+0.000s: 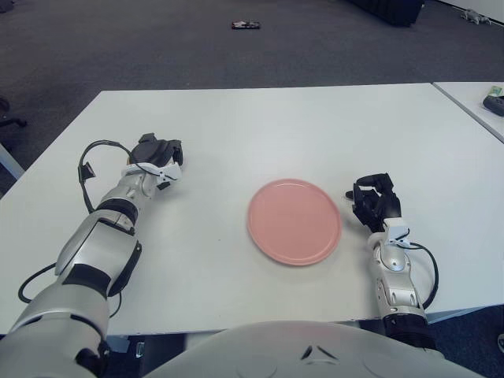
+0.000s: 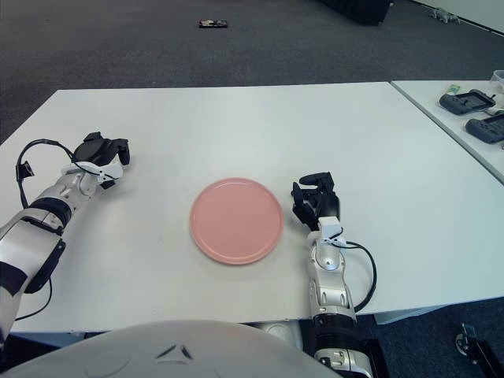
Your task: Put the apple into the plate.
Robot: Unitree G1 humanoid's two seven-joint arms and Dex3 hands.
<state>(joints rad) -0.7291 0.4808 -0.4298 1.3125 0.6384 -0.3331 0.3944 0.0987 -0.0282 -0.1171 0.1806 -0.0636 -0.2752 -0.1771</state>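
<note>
Though task named an apple, none was visible anywhere.
Plate (image 1: 294,221): bare, mid table (image 1: 260,126).
Left hand (image 1: 157,152): far left of plate, fingers curled, nothing seen held.
Right hand (image 1: 375,202): just right of plate, curled, empty.
Progress: left hand closed, apparently on the hidden apple; lifting and placing left.

plates: 1 pink plate (image 1: 294,221) | tables: 2 – main table (image 1: 236,134), side table (image 2: 465,130) | hands: 2 – left hand (image 1: 156,150), right hand (image 1: 374,201)

Before me stands a white table (image 1: 260,126), and on it a pink plate (image 1: 294,221) lies flat, a little toward my right and nearer my edge. My left hand (image 1: 157,151) shows over the table well to the plate's left, my right hand (image 1: 375,201) just beside its right rim.
</note>
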